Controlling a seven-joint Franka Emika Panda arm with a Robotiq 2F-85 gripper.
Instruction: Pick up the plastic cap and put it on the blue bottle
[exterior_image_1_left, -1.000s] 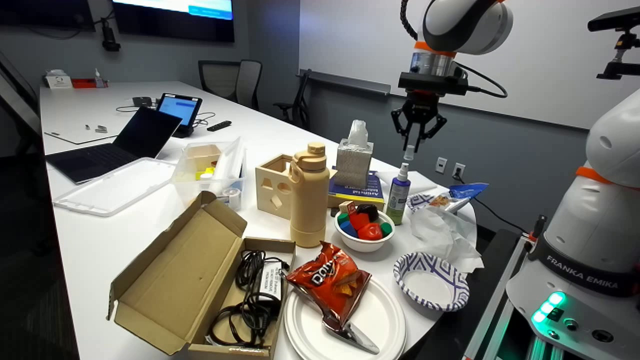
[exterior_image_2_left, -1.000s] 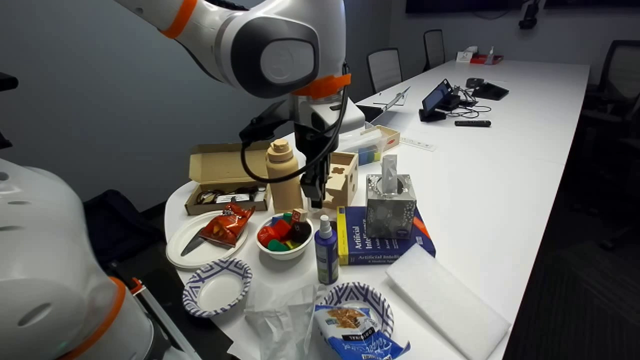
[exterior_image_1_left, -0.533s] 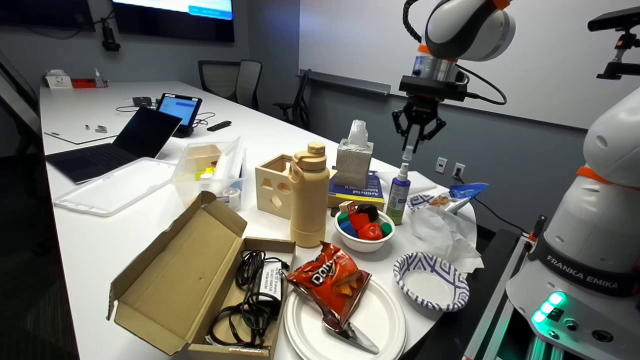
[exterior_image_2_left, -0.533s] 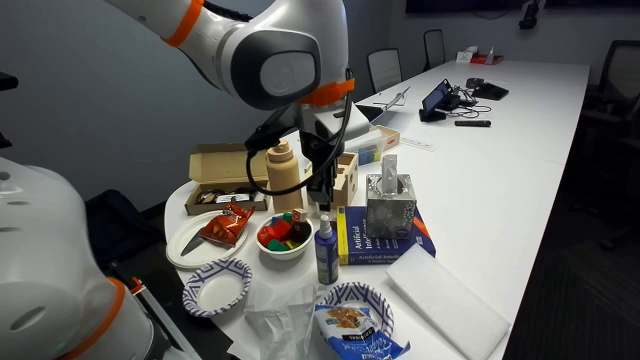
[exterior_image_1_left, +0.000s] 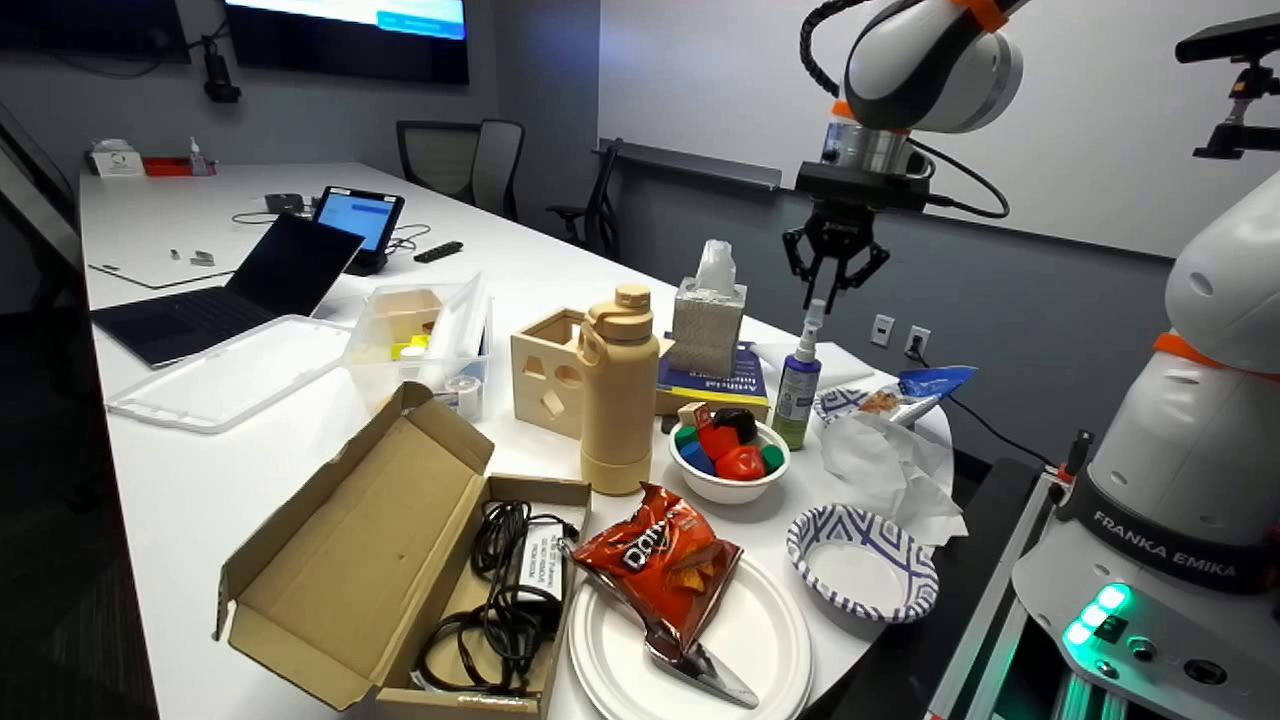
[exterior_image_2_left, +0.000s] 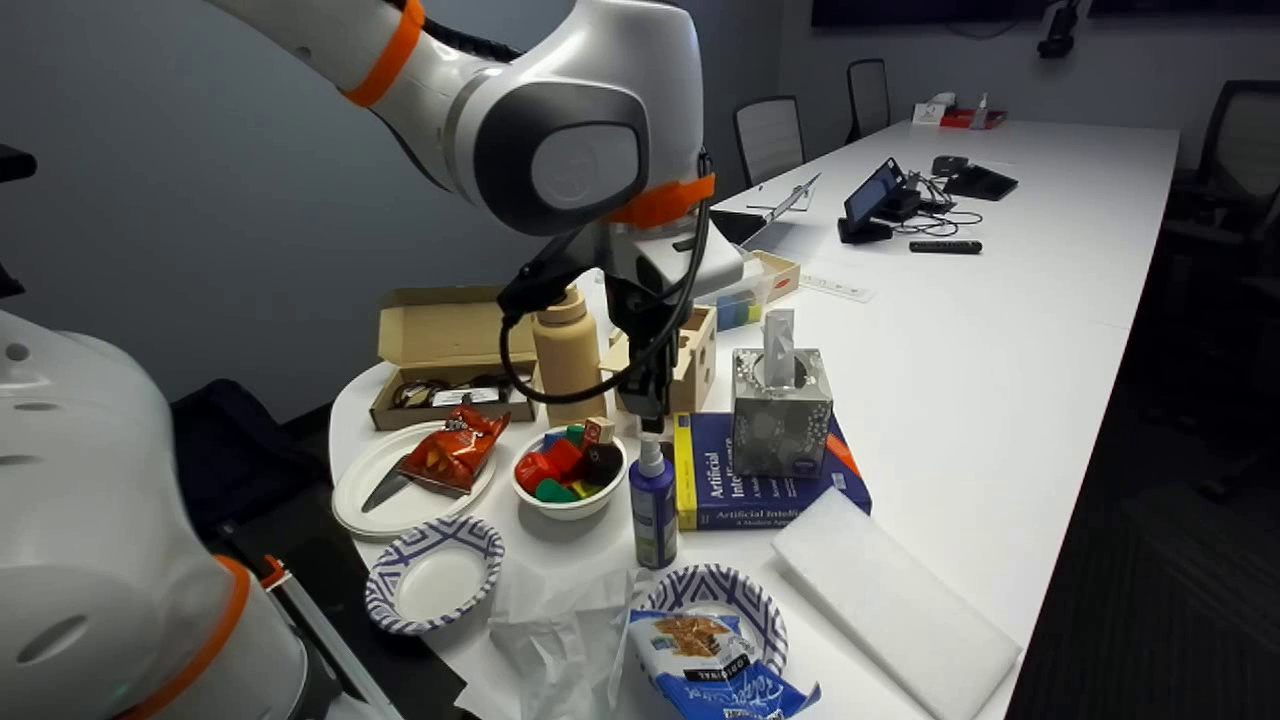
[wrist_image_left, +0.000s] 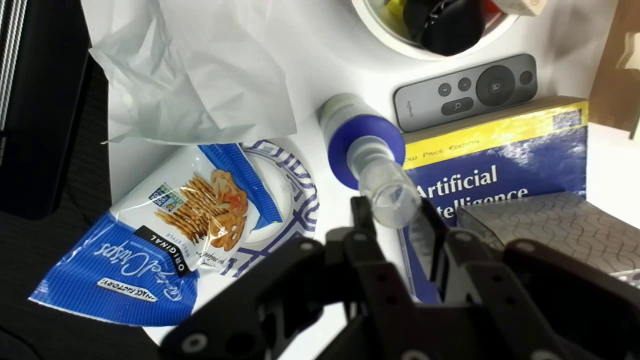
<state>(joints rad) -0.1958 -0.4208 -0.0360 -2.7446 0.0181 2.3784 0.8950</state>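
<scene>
The black two-fingered pincer (wrist_image_left: 396, 206) grips the round clear plastic cap (wrist_image_left: 386, 182) over the top of the slim blue plastic bottle (exterior_image_1_left: 797, 395); pressed crookedly, the cap may jam or topple the bottle.

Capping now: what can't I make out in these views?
Whether the plastic cap is seated: too small in both exterior views.
Print on the blue bottle: too small in both exterior views.
White bowl: cut off by the wrist view's top edge.
Wooden box: partly hidden by the gripper in an exterior view.
</scene>
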